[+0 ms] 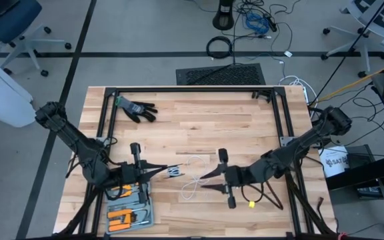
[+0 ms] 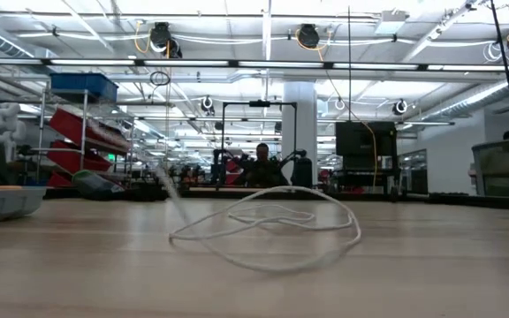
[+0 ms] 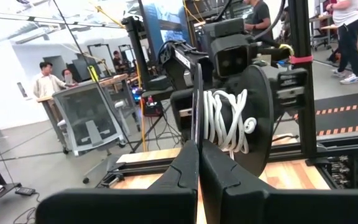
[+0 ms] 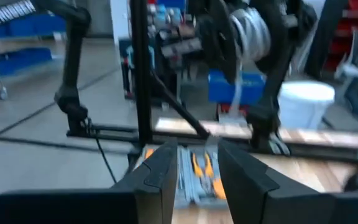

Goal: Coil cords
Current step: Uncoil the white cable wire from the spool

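The left pincer (image 1: 167, 171) holds a flat black spool (image 3: 248, 118), its two fingers pressed tight together on the spool's thin edge. White cord (image 3: 226, 121) is already wound in several turns around the middle of that spool; from above the wound part shows as a small pale bundle just at the left pincer's tip. The rest of the cord (image 1: 191, 179) lies loose on the wooden bench (image 1: 199, 120), running from the spool in thin open loops toward the right pincer (image 1: 199, 181), which points at the spool from the other side. In the level view from the bench top the loose cord forms a wide, low loop (image 2: 268, 225) resting on the wood.

The right pincer's fingers stand partly apart. In its own wrist view the spool sits beyond them with a strand of cord hanging down from it toward the gap; whether the fingers actually grip that strand cannot be told.

Beside the left arm, on the side away from the spool, a tray (image 1: 129, 207) with orange-handled tools sits on the bench. A black glove (image 1: 137, 109) lies well away from the spool, near the bench's far edge. A small yellow object (image 1: 251, 204) lies near the right arm.
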